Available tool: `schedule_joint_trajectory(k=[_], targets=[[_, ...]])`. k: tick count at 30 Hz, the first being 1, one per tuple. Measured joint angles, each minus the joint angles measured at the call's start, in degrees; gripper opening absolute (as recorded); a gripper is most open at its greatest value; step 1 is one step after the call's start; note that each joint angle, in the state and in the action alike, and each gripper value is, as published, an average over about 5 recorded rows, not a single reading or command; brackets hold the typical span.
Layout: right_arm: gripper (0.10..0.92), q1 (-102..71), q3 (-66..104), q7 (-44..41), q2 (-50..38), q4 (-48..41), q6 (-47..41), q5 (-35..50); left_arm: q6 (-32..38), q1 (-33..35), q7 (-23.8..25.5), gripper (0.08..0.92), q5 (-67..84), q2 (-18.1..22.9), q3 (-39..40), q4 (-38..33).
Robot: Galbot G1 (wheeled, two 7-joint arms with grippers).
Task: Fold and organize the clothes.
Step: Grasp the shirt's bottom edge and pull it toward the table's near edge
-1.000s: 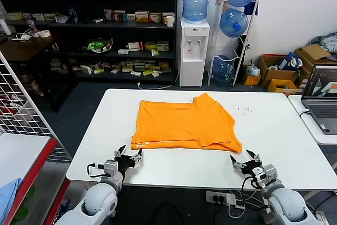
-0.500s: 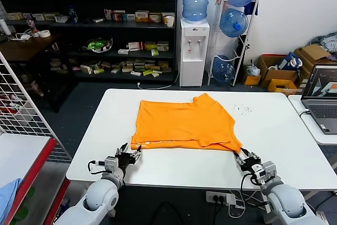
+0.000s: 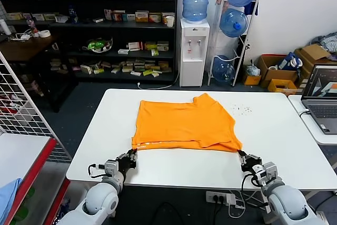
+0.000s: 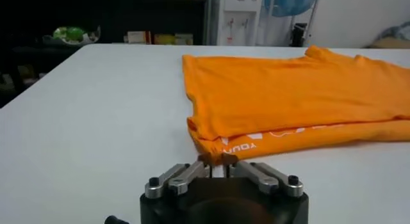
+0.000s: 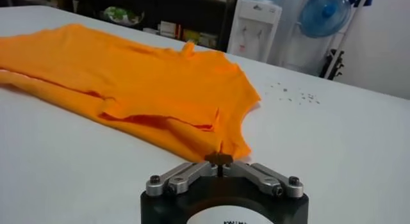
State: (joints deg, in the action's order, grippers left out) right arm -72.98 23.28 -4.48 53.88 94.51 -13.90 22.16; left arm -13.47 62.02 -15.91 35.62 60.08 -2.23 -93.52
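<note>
**Wrist views show both grippers at the near corners**

Left wrist view has the left gripper (image 4: 218, 160) closing on the T-shirt's (image 4: 288, 100) near corner, white lettering along the hem beside it. Right wrist view has the right gripper (image 5: 220, 159) closed on the other near corner. From the head, the bright orange T-shirt (image 3: 181, 122) lies folded flat mid-table (image 3: 95, 140), smooth.

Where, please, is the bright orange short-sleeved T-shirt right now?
The bright orange short-sleeved T-shirt lies folded mid-table on the white table in the head view, one near corner pinched by the right gripper, the left gripper still closing on the other.
</note>
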Motion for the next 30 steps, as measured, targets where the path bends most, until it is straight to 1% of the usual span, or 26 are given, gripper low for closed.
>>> schedule_joint_trajectory(k=[3,5,10,15,24,28,30], targets=[[0.125,-1.2,0.5,0.5,-0.4,1.2,-0.3,0.2,0.1,0.5,0.1,0.112,0.0,-0.3,-0.1,-0.6],[0.125,-2.1,0.9,0.8,-0.8,2.0,-0.5,0.3,-0.1,0.8,0.1,0.098,0.0,-0.6,-0.2,-1.2],[0.125,-4.3,1.9,1.7,-1.8,3.8,-1.0,0.5,-0.6,2.3,0.0,0.097,0.2,-2.1,-0.6,-3.3],[0.125,-6.9,3.0,2.7,-2.6,5.8,-1.6,0.8,-0.8,4.7,-0.2,0.097,0.4,-4.6,-1.2,-6.4],[0.125,-14.1,4.0,5.8,-3.0,11.9,-3.7,1.1,-1.5,11.4,-1.5,0.097,0.3,-9.3,-2.5,-13.0],[0.125,-17.5,4.6,7.7,-3.2,15.3,-5.5,1.8,-2.3,14.3,-2.0,0.097,0.2,-10.4,-3.0,-15.7],[0.126,-18.8,5.0,8.5,-3.3,16.7,-6.6,2.3,-2.8,15.5,-2.2,0.113,0.1,-10.8,-3.2,-16.8]])
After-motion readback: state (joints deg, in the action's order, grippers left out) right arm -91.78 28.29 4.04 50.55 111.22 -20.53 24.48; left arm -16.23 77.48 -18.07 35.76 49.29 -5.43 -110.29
